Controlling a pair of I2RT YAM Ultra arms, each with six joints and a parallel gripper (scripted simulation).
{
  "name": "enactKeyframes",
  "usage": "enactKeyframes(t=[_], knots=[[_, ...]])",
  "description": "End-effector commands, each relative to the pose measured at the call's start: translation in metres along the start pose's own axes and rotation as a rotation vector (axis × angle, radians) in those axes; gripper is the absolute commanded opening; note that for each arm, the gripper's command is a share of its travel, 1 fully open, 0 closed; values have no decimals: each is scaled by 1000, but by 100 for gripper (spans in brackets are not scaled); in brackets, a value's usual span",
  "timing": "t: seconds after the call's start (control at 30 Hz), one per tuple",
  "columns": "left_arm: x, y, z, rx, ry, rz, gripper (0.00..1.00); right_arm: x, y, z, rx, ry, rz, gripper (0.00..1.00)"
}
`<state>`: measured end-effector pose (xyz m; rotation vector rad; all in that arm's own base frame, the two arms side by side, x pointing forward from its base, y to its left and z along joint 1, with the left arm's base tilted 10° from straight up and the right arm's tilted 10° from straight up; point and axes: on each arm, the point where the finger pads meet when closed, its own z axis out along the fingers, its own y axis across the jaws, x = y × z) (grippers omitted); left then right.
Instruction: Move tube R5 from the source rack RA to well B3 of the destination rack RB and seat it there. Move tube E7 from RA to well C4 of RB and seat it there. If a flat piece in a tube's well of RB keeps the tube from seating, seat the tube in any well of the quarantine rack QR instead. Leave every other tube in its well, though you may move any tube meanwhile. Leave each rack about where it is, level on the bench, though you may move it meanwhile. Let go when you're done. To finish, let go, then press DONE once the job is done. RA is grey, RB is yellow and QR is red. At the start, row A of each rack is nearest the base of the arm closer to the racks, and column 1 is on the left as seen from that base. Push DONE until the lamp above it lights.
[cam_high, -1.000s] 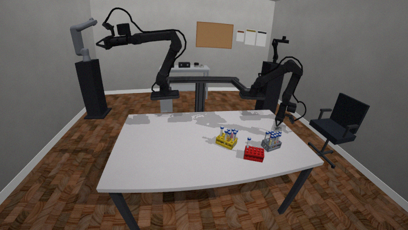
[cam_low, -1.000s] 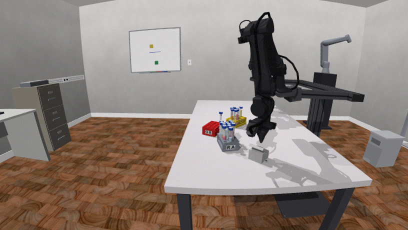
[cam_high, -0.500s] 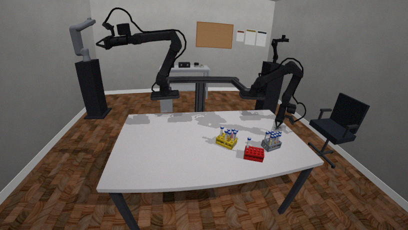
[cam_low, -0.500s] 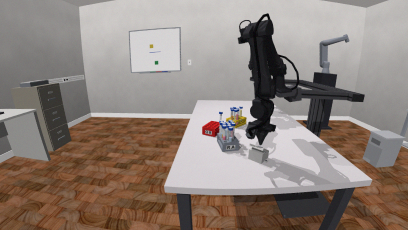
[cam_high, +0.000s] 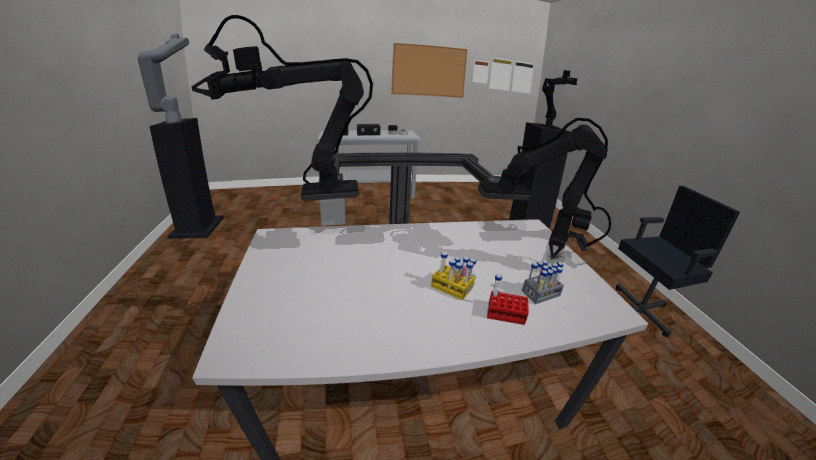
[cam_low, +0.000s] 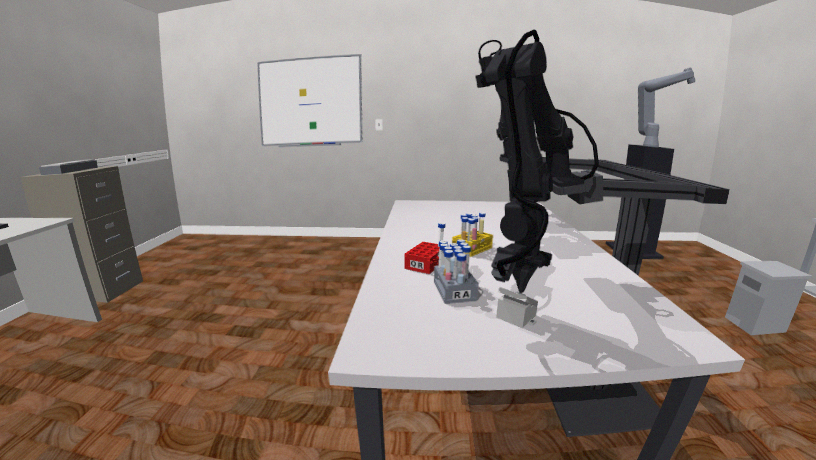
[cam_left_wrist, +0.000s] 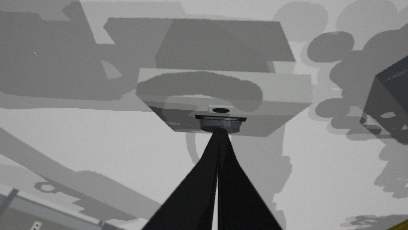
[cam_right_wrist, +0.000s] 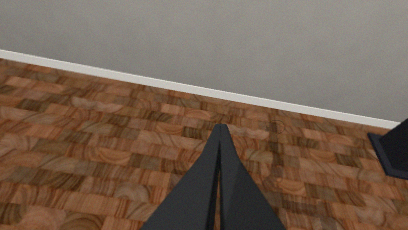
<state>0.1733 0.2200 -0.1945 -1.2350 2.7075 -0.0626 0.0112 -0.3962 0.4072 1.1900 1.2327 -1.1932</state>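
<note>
My left gripper (cam_high: 554, 255) (cam_low: 521, 290) (cam_left_wrist: 220, 135) is shut and empty. It points down at the pale grey button box (cam_low: 516, 313) (cam_left_wrist: 289, 90); its tips overlap the dark round button (cam_left_wrist: 220, 124) in the left wrist view, and contact cannot be told. The lamp (cam_left_wrist: 220, 110) looks dark. The grey rack RA (cam_high: 537, 296) (cam_low: 461, 294) and yellow rack RB (cam_high: 442, 284) (cam_low: 484, 244) each hold several blue-capped tubes. The red rack QR (cam_high: 508, 313) (cam_low: 416, 264) has one tube (cam_high: 498, 284) (cam_low: 441, 233) at a corner. Tube labels are unreadable. My right gripper (cam_high: 195, 88) (cam_right_wrist: 220, 130) is shut, raised and empty.
The three racks stand on the white table (cam_high: 320, 320) (cam_low: 400, 348). RA stands close beside the button box. QR is near RA, and RB is farther along. The right arm is held high, away from the racks. A chair (cam_high: 668, 257) stands beyond the table.
</note>
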Motion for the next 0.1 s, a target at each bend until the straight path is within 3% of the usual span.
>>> enactKeyframes(t=[0.0, 0.07], knots=[[-15, 0, 4, -6, -36, 4, 0, -25, -8, -12, 22, -50, 8, 0], [-15, 0, 5, -6, -35, 5, 0, -25, -8, -12, 22, -50, 8, 0]])
